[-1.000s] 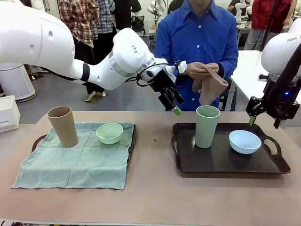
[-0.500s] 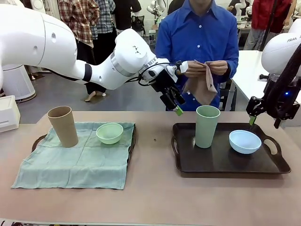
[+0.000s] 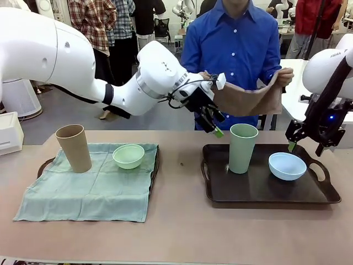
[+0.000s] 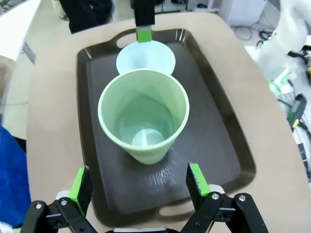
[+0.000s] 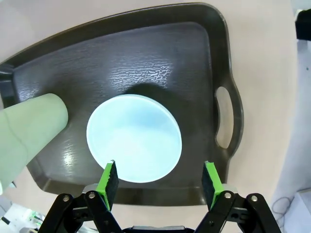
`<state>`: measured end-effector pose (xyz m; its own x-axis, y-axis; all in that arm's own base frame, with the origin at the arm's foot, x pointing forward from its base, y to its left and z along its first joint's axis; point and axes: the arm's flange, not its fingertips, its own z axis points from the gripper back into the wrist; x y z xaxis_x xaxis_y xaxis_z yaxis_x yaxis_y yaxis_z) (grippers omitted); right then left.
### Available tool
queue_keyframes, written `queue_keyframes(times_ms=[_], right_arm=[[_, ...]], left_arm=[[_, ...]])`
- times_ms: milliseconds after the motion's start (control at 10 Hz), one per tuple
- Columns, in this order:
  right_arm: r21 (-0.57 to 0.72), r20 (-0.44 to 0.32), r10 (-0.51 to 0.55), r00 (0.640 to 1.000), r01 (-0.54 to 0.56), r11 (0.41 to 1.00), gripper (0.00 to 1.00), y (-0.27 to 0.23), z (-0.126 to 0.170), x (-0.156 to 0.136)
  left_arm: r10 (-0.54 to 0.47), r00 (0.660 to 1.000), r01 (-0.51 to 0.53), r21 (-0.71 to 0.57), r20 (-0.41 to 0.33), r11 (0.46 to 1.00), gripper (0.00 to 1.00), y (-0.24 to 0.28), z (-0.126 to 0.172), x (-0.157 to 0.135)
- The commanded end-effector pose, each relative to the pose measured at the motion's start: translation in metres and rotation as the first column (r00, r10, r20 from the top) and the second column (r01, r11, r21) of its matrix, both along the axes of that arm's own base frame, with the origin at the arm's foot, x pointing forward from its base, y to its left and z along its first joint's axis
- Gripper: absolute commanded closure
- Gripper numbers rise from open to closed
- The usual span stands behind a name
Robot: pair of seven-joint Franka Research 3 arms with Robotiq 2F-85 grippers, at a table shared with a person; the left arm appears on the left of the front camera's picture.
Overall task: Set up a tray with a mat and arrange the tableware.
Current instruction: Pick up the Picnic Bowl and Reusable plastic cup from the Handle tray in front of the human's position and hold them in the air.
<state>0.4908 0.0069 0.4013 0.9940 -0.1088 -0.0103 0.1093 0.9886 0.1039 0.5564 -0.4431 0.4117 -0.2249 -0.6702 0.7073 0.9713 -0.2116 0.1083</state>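
Observation:
A dark tray [image 3: 265,190] at the right carries a sage green cup [image 3: 243,148] and a pale blue bowl [image 3: 287,166]. My left gripper [image 3: 215,130] hangs open just up and left of that cup [image 4: 143,114], its open fingers [image 4: 138,187] framing the cup from above. My right gripper [image 3: 305,147] is open over the pale blue bowl [image 5: 133,138], apart from it. At the left, a green mat [image 3: 88,185] covers another tray [image 3: 46,164] and bears a tan cup [image 3: 74,148] and a mint bowl [image 3: 128,155]. The person holds a brown cloth [image 3: 248,99] spread between both hands.
A white box [image 3: 10,132] sits at the table's far left edge. The tray's handle [image 5: 223,119] lies beside the bowl. Bare table runs between the two trays and along the front edge. More people stand behind the person.
The person has opened the bunched brown cloth and stretched it wide. My left gripper has shifted slightly right toward the sage cup. The right arm has barely moved.

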Motion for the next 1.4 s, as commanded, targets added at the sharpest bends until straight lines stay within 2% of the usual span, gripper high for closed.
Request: queue_keyframes(times_ms=[0,200,500,700,900,1300], right_arm=[[-0.026,0.010,-0.022,1.000,0.022,0.999,0.11,-0.005,-0.011,0.001],[-0.051,0.001,-0.051,0.999,0.051,0.997,0.11,-0.012,-0.021,0.001],[-0.093,-0.014,-0.030,0.999,0.028,0.995,0.11,-0.010,-0.041,0.012],[-0.088,-0.020,-0.004,1.000,0.002,0.996,0.11,-0.010,-0.052,0.019],[-0.072,-0.013,0.010,1.000,-0.011,0.997,0.11,-0.011,-0.060,0.023],[-0.016,0.010,0.020,1.000,-0.020,1.000,0.11,-0.012,-0.066,0.025]], left_arm=[[-0.048,0.998,0.050,-0.091,0.029,0.995,0.00,0.010,-0.031,-0.009],[-0.056,0.998,0.057,-0.133,0.006,0.990,0.00,0.007,-0.052,0.002],[-0.050,0.999,0.052,-0.182,0.017,0.982,0.00,-0.002,-0.072,0.014],[-0.078,0.994,0.060,-0.221,-0.076,0.973,0.00,-0.013,-0.080,0.015],[-0.092,0.987,0.060,-0.228,-0.131,0.972,0.00,-0.022,-0.084,0.014],[-0.146,0.973,0.104,-0.224,-0.178,0.969,0.00,-0.035,-0.092,0.012]])
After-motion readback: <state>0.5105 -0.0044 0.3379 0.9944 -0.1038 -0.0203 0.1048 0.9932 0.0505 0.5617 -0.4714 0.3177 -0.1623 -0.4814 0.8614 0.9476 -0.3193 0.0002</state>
